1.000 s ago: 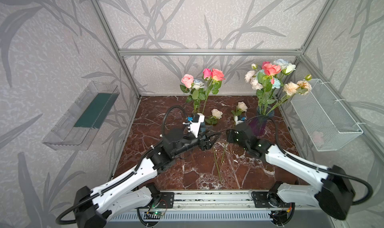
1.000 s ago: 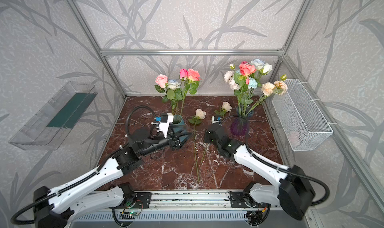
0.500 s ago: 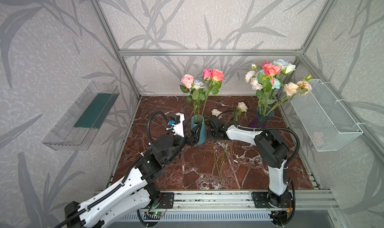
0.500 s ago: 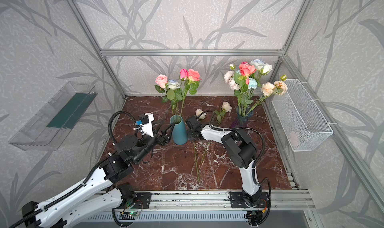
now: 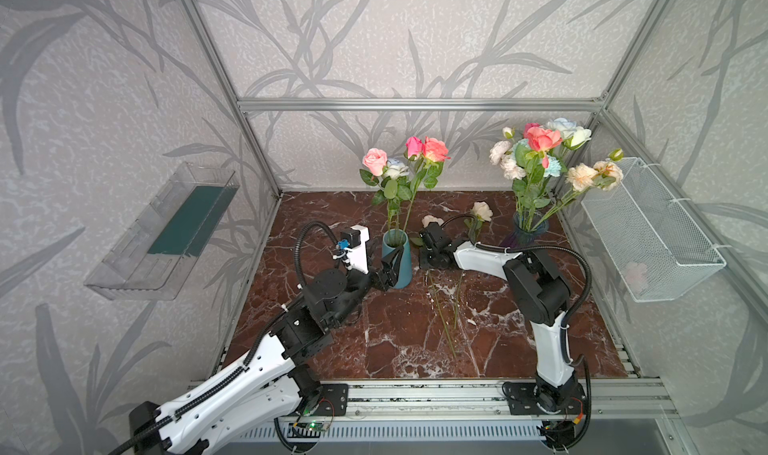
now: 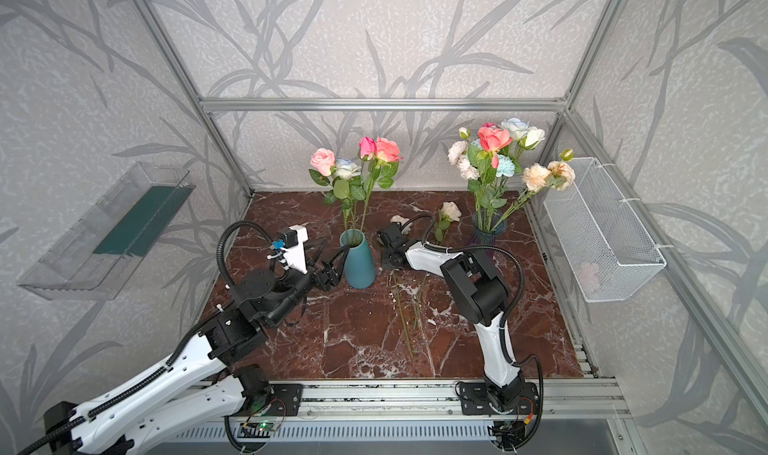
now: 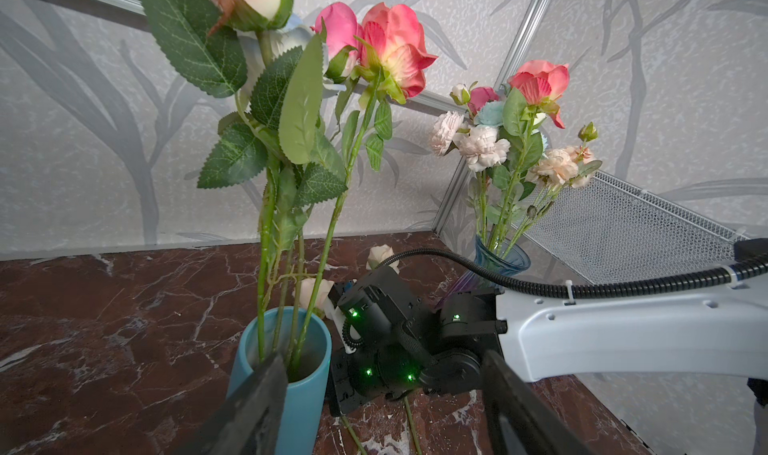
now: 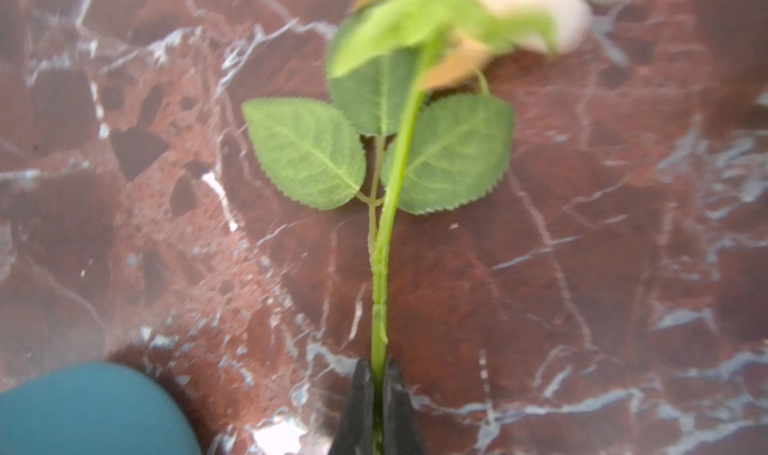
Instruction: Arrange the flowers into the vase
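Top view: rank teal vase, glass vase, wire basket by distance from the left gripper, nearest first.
From the left gripper, in a top view:
1. teal vase: right at the fingertips, mid-table.
2. glass vase: back right of the table.
3. wire basket: hung on the right wall, beyond the glass vase.

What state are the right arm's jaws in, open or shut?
Shut on a flower stem: in the right wrist view the two dark jaws pinch the green stem between them.

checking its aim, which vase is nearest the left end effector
The opaque teal tapered vase, right beside the open left end effector; the clear blue glass vase stands far off.
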### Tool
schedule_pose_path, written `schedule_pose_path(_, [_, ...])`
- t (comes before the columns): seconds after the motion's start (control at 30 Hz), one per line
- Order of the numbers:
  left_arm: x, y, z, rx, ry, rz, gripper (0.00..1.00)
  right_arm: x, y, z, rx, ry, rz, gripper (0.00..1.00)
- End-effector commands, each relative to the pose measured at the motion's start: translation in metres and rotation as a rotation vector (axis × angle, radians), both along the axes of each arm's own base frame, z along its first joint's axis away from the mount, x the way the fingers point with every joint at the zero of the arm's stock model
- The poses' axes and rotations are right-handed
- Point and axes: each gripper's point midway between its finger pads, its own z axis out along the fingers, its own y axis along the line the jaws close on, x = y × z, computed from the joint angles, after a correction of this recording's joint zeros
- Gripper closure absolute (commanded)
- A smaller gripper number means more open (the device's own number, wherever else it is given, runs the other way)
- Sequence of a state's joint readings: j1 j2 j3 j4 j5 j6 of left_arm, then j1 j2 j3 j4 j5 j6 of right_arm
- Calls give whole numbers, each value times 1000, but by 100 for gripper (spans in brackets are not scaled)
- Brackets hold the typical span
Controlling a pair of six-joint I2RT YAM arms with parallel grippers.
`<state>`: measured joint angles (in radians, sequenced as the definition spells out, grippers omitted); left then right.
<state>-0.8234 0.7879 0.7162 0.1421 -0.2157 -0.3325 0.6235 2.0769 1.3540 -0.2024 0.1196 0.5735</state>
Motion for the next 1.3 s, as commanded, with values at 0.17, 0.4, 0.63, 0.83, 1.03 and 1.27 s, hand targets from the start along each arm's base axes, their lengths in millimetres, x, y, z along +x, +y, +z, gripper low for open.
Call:
schedule_pose_path(0.17, [3,-4,-4,11,3,-15,25,-5,-23,45,221,-65,-99,100])
schedule_pose_path(0.4, [-3,-33,-13,21,18,-155,25,-16,-22,123,449,-226,-123,100])
schedule_pose_path(0.63, [-10,-71,-32,24,100,-337,25,-50,-56,181,533,-388,-195,100])
schedule_pose_path(0.83, [-19,-104,-50,29,190,-505,25,-85,-76,221,593,-509,-213,100])
schedule_pose_path(1.03, [-33,-132,-57,-16,239,-670,25,-124,-54,262,687,-583,-105,100])
schedule_pose_path(1.27, [-36,-139,-58,-28,253,-712,40,-156,-24,291,730,-645,6,100])
